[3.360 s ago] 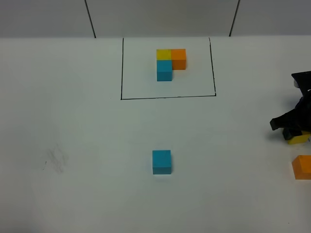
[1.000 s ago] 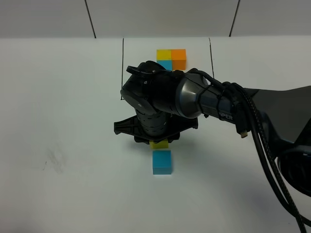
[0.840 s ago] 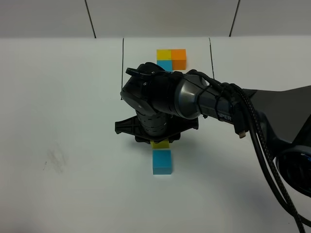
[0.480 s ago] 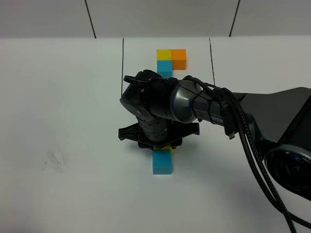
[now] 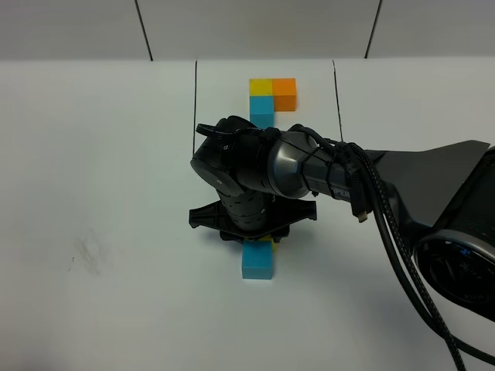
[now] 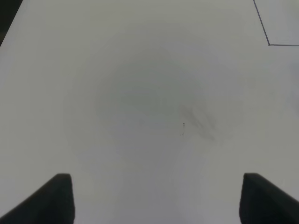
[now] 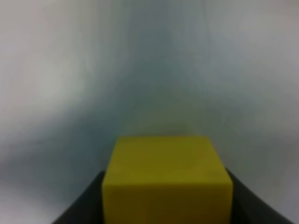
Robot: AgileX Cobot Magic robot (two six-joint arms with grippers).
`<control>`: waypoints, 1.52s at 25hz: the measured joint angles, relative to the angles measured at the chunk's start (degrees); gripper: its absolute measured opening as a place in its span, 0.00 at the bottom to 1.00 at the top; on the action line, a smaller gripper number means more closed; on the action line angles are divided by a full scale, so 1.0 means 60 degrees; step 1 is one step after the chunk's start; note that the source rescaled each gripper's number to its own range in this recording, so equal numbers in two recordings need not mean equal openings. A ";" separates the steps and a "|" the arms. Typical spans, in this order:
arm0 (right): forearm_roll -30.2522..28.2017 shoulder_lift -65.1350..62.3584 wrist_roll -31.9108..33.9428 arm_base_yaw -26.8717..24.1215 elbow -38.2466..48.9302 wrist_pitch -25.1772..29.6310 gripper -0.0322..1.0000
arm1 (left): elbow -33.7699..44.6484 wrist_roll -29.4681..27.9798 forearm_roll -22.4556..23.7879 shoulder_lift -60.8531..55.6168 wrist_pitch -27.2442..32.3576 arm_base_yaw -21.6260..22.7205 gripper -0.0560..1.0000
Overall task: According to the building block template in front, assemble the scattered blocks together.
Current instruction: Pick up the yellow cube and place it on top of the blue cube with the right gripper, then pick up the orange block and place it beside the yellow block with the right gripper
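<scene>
Jaws of my right gripper clench the yellow cube at the light blue cube's far edge, near the framed template. My left gripper gapes, holding nothing.

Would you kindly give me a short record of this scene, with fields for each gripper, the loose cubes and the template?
right gripper: shut on the yellow cube, reaching across the middle of the table
left gripper: open, nothing between its fingers, over the table
blue cube: on the table, on the near side of the held yellow cube
loose orange cube: not in view
template: yellow, orange and blue cubes in an L inside the black outline, partly hidden by the arm
step: yellow cube not yet released
</scene>
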 joint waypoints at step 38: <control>-0.5104 -0.3078 -0.0606 -0.0800 0.0000 0.1473 0.83 | 0.0000 0.0020 0.0000 0.0000 -0.0007 0.0000 0.56</control>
